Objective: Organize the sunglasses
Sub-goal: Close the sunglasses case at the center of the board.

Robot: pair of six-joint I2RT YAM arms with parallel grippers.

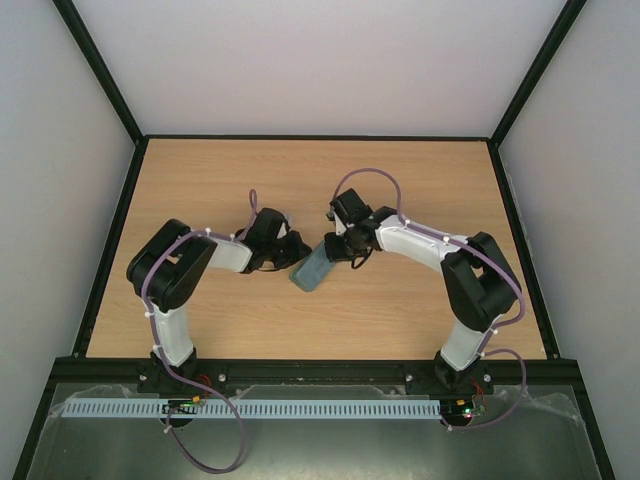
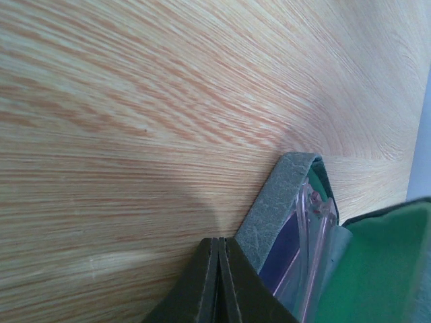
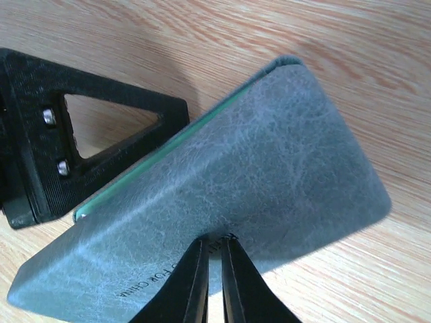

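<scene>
Sunglasses (image 2: 315,214) sit inside the case (image 2: 269,215). In the left wrist view their pink frame and one tinted lens show in the slot between the case's grey felt edge and its green lining (image 2: 380,269). The rest of the pair is hidden.

Nearest in that view, the left gripper (image 2: 219,241) has its fingers pressed flat together with nothing visible between them. Its tips rest just beside the felt edge, at the case's 7 o'clock.

In the right wrist view, the right gripper (image 3: 214,241) has its fingers drawn almost together, with only a thin slit between them. Its tips are over the case's grey lid, in from its near edge. Whether they touch the lid cannot be told. Beyond them the lid fills most of the frame and stands slightly ajar, with a thin green rim showing along its 10 o'clock side. A black finger (image 3: 23,141) of the left gripper lies against that open side.

From above, the case lies near the middle of the table (image 1: 250,180), with its long axis running from 7 to 1 o'clock. The left gripper is at the case's 10 o'clock side and the right gripper at its 1 o'clock end, both touching or nearly touching it. Bare wood stretches behind them toward 12 o'clock.
</scene>
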